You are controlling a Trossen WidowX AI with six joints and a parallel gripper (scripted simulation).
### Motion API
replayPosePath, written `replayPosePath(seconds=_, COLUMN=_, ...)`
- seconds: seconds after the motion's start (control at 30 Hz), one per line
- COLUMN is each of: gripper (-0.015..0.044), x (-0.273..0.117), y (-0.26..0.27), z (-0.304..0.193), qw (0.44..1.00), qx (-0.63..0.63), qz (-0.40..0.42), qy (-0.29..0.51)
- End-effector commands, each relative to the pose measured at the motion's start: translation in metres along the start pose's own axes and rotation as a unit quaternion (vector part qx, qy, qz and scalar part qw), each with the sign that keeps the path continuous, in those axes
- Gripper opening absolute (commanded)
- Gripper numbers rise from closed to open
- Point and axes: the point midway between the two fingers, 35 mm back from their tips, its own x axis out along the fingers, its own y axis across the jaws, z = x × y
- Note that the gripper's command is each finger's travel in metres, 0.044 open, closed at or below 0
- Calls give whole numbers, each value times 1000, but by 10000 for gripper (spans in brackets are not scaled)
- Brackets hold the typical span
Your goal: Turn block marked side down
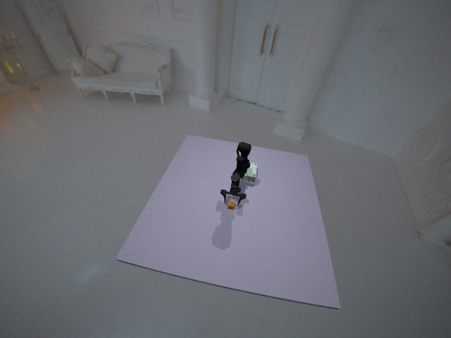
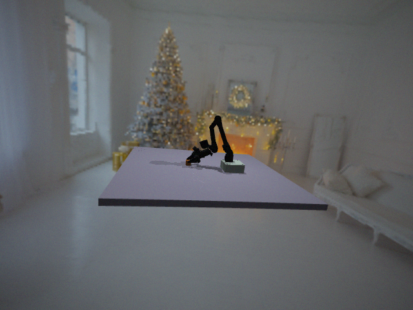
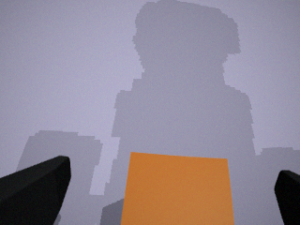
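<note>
The orange block rests on the lilac table. In the wrist view it is at the bottom centre, and the face turned to that camera is plain orange. No dark mark shows on any face in view; its lower part is cut off by the frame's edge. My gripper is open and holds nothing. Its fingers stand low on either side of the block, with a gap to it on both sides in the wrist view.
The pale green arm base stands on the table behind the gripper. The arm's shadow falls across the table around and beyond the block. The table's edges lie well away from the block.
</note>
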Motion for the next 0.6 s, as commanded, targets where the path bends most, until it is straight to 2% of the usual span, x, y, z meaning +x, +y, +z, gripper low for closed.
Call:
replayPosePath(seconds=0.0, gripper=440, x=0, y=0, z=0, qw=1000, qx=3, qz=1, qy=0)
replayPosePath(seconds=0.23, gripper=440, x=3, y=0, z=1, qw=1000, qx=3, qz=1, qy=8)
replayPosePath(seconds=0.4, gripper=440, x=12, y=-3, z=12, qw=997, qx=4, qz=0, qy=77)
replayPosePath(seconds=0.57, gripper=440, x=1, y=-4, z=28, qw=988, qx=4, qz=0, qy=155)
